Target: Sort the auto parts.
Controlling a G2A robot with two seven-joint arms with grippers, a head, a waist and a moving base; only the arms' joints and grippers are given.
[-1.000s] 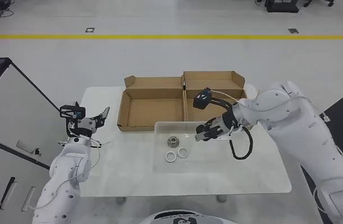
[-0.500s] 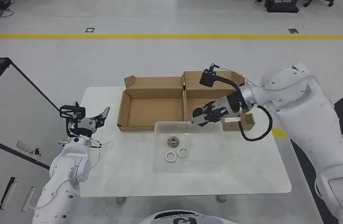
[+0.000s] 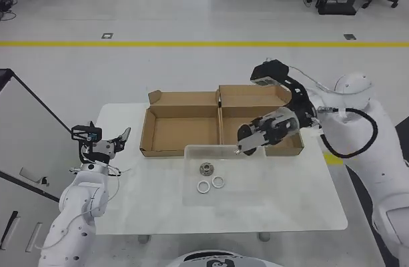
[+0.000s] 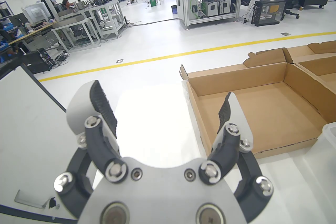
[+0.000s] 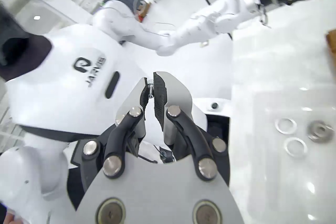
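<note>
Right wrist view: clamping small bolt (image 5: 150, 90) in right gripper (image 5: 150, 83) by right box's (image 3: 287, 148) near wall; holding left gripper (image 4: 162, 96) agape at table's (image 3: 277, 200) left.

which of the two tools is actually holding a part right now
The right tool, shut on a small threaded screw pinched between its tips. The left tool stands open with nothing in it.

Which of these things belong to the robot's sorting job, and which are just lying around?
Job: screw in the right gripper; two rings and round metal part in the clear bin; two cardboard boxes.
Just around: white panel beside the table; yellow floor line; office chairs.
</note>
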